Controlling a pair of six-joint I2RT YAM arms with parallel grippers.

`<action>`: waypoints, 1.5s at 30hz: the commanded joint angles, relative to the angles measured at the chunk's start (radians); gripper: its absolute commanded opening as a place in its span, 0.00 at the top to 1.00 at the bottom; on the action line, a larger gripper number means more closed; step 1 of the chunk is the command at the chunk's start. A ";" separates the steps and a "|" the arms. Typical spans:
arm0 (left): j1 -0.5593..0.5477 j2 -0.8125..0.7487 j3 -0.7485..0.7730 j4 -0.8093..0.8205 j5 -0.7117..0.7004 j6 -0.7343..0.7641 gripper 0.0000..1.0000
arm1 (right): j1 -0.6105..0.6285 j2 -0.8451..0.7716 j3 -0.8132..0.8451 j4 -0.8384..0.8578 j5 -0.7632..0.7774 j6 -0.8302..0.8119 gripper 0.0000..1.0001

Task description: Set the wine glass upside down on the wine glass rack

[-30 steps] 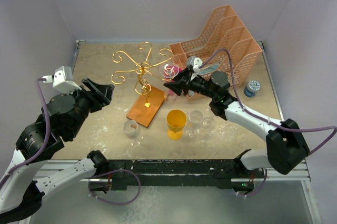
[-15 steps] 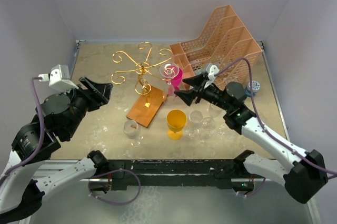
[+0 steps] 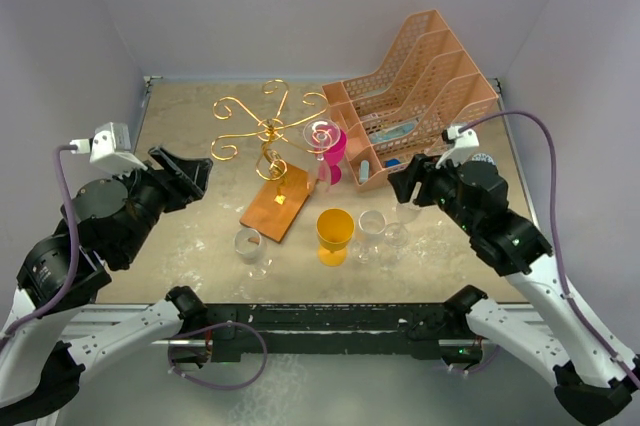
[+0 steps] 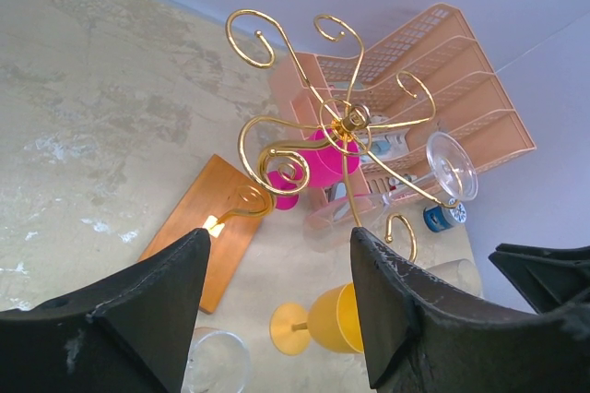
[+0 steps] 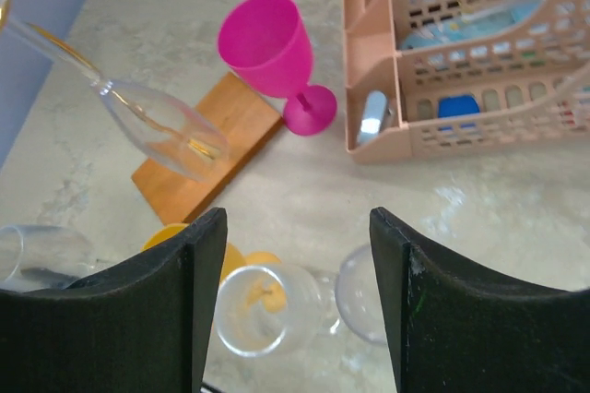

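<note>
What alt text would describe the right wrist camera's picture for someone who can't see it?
A clear wine glass hangs bowl-down at a slant over a flat copper-brown base, beside an upright pink plastic goblet and a peach mesh file organiser. The right gripper stands open and empty above another clear glass.

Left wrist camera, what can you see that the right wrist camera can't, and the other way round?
Only the left wrist view shows the curly gold arms of the wine glass rack and a small blue-lidded jar. Only the right wrist view looks down into two clear glasses standing side by side, and shows a blue thing inside the organiser. Both show the rack's brown base, the pink glass, the yellow glass, the peach organiser and the clear wine glass hanging on the rack.
</note>
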 commanded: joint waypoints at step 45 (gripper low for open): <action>-0.006 0.012 0.042 0.081 0.083 0.017 0.39 | -0.001 0.271 0.189 -0.441 0.077 -0.072 1.00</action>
